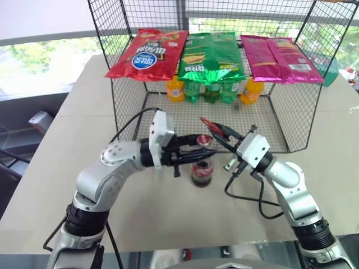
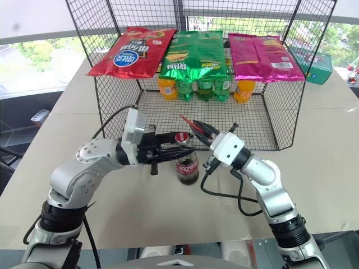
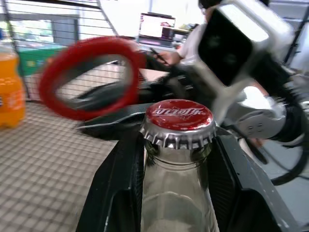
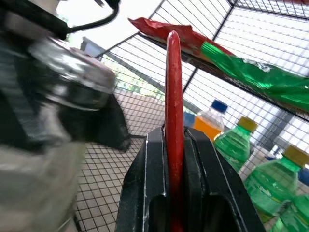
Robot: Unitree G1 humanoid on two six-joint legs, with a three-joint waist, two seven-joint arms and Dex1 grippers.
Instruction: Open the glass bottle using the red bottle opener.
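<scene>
- While the small clear glass cola bottle (image 1: pixel 202 171) stands on the pale table (image 1: pixel 168 218) before the black wire rack (image 1: pixel 291 117), the left gripper (image 1: pixel 193 147) has its black fingers clamped round the narrow neck, just under the crimped metal cap (image 3: pixel 178 121).
- The right gripper (image 1: pixel 220 136) is closed tight on the handle of the flat red plastic bottle opener (image 3: pixel 89 77), whose ring-shaped head hovers beside the cap, not yet hooked on.
- If the ring catches only part of the fluted rim, I'd expect it to slip off when levered.
- A hard lever could twist the smooth, slick glass in that grip or tip the bottle, spilling dark cola.
- The thin handle may pivot between the pads.
</scene>
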